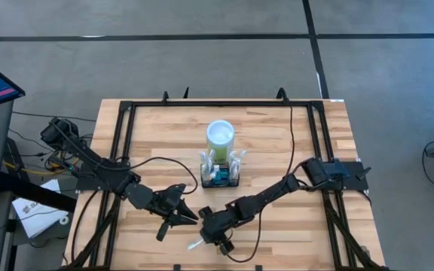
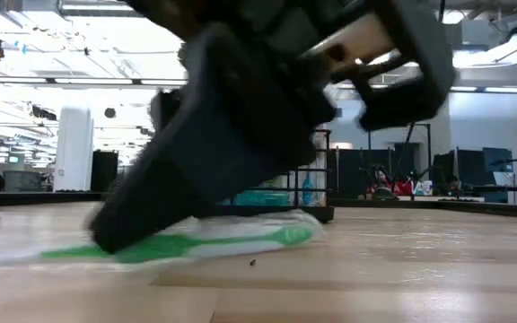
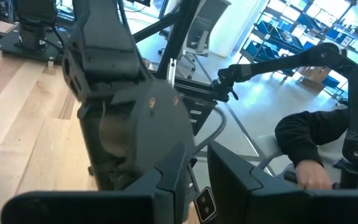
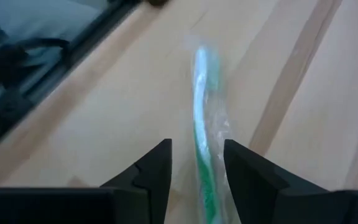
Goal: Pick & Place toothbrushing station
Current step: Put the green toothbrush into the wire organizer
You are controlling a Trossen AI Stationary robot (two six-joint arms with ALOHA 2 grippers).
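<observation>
The table [image 1: 277, 143] is pale, matt wood planks. The toothbrush [image 4: 201, 124] is green and white plastic inside a clear, glossy wrapper. The caddy [image 1: 222, 179] is black wire mesh; the cup [image 1: 220, 135] looks smooth plastic.

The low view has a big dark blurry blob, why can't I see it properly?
In the low view, the right gripper sits very near the lens, so it blurs over the green toothbrush. In the right wrist view the toothbrush is hazy too, inside a shiny clear wrapper.
</observation>
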